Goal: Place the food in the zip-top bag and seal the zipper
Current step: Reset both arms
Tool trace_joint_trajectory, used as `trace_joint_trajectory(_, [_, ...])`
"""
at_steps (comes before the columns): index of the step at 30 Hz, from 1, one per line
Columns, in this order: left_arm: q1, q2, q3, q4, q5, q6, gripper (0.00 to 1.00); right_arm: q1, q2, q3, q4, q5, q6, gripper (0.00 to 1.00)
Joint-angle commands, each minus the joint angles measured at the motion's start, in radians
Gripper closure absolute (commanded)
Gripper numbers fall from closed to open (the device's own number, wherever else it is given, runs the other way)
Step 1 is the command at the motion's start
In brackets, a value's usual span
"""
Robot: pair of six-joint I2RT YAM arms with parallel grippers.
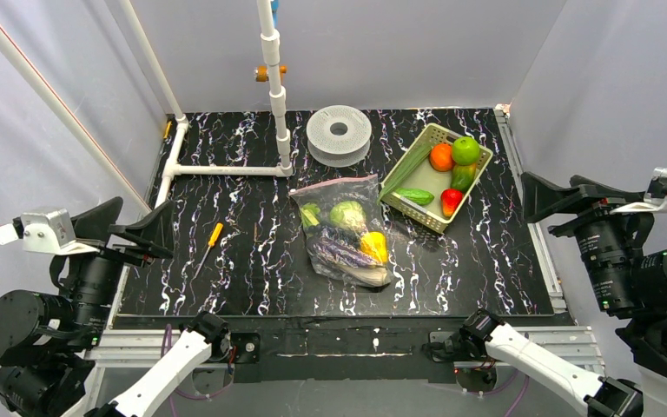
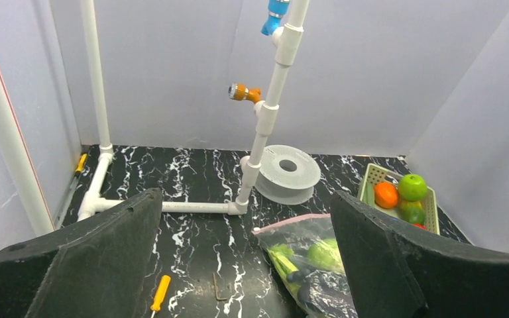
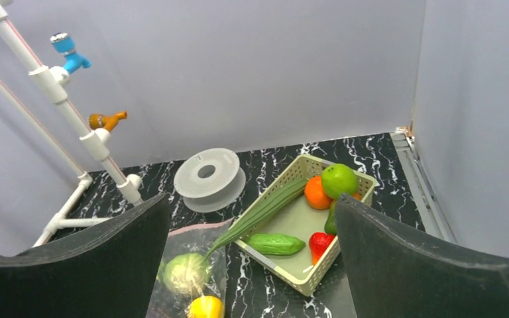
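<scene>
the left gripper (image 2: 245,218) and the right gripper (image 3: 252,225) are found parted and empty, the zip-top bag (image 1: 352,193) with food (image 1: 348,215) inside lying forward of and between them, the grippers apparently stood off so that the zipper (image 1: 333,182) at its far edge may be reached.

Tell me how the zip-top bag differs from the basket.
The zip-top bag is clear, crinkly plastic lying flat; the basket is a rigid yellow-green lattice with upright walls. The bag holds the eggplant and yellow piece; the basket holds an orange ball and green apple. Both rest on the table with food inside.
</scene>
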Motion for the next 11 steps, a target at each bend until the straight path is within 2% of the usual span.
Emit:
trace_joint_trajectory(1, [0.003, 0.047, 0.014, 0.008, -0.028, 0.035, 0.02, 0.002, -0.018, -0.014, 0.006, 0.065, 0.000, 0.02])
trace_joint_trajectory(11, [0.003, 0.051, 0.005, 0.011, -0.017, 0.029, 0.02, 0.002, 0.022, -0.004, 0.008, 0.087, -0.012, 0.02])
